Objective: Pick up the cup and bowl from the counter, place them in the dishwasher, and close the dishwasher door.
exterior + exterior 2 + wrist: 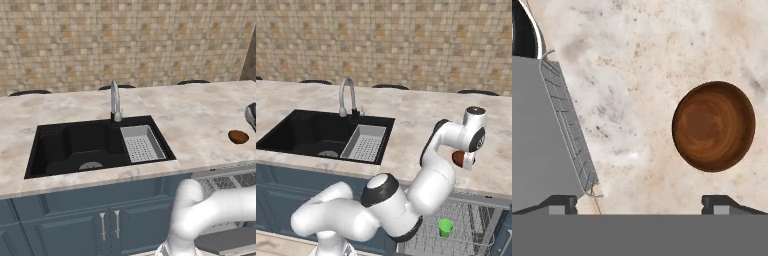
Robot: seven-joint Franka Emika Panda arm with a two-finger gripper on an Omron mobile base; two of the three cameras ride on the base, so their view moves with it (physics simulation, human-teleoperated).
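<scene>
Right base view: arm half hides bowl (458, 158); fingers (639, 205) spread wide above it.

1 bowl (713, 126), 1 cup (445, 227), 1 sink (75, 145), 1 tap (115, 102), 1 strainer basket (142, 144), 3 cabinet handles (110, 225).

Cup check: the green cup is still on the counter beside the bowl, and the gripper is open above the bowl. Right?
Not quite. The cup already stands in the dishwasher rack, as the right base view shows. The bowl is on the counter, with the open gripper above it.
</scene>
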